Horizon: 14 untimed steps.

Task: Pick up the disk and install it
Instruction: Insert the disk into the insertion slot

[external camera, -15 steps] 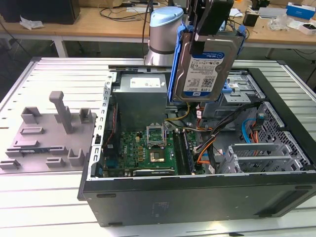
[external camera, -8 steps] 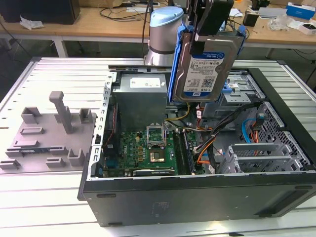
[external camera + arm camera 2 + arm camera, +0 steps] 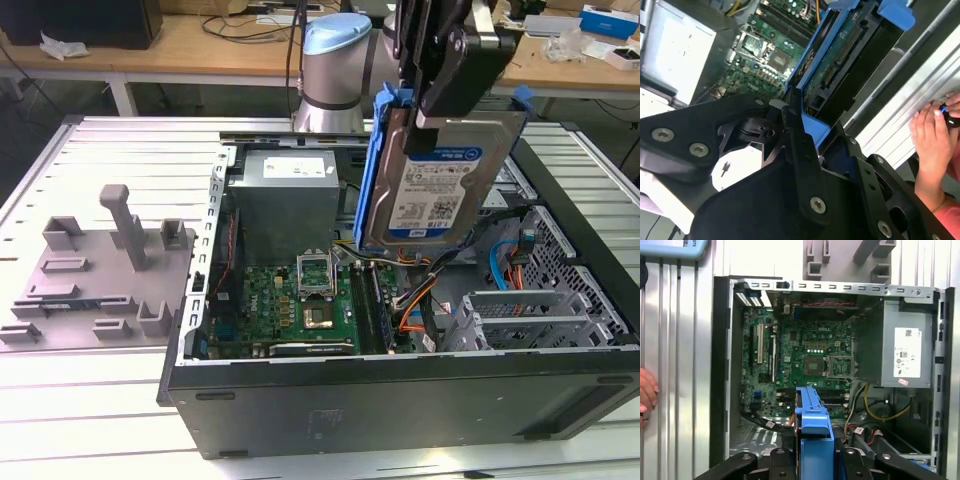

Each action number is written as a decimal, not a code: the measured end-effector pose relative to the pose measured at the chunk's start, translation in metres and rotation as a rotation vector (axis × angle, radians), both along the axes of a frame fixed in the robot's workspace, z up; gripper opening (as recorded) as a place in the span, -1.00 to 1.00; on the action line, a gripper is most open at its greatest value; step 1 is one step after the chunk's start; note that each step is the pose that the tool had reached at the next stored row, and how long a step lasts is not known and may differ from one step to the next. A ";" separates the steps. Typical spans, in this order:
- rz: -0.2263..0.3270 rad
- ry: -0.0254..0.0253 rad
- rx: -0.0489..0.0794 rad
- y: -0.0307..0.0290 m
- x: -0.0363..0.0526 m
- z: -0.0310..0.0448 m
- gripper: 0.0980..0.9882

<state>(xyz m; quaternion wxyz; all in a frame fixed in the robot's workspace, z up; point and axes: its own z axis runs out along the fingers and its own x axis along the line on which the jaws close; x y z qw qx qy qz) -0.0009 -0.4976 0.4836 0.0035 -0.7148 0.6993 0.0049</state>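
**Disk lifted clear, not yet seated**

The pick-up is done. The gripper [image 3: 435, 112] holds the disk [image 3: 440, 190] in the air above the open computer case [image 3: 400, 400], its fingers [image 3: 799, 150] pinching the blue carrier and the drive's upper part from both sides. The installation is not done: the disk touches nothing in the case and sits in no bay. In the exterior view it hangs over the cables between the motherboard [image 3: 290, 300] and the grey metal drive cage [image 3: 520, 315], towards that view's right, just beside the power supply [image 3: 285, 200].

The arm reaches down from above the case. It carries the disk on edge, nearly upright and slightly tilted, with the label facing the exterior camera; the second wrist view shows the green circuit-board side. A person's hand [image 3: 932, 135] rests on the ribbed table outside the case, well apart from the gripper.
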 end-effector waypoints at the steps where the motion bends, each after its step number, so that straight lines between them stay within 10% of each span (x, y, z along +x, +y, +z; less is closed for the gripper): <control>1: -0.001 -0.0058 0.000 -0.0028 0.0000 -0.0010 -0.39; 14: -0.016 -0.0082 0.011 -0.0220 0.0090 -0.0074 -0.39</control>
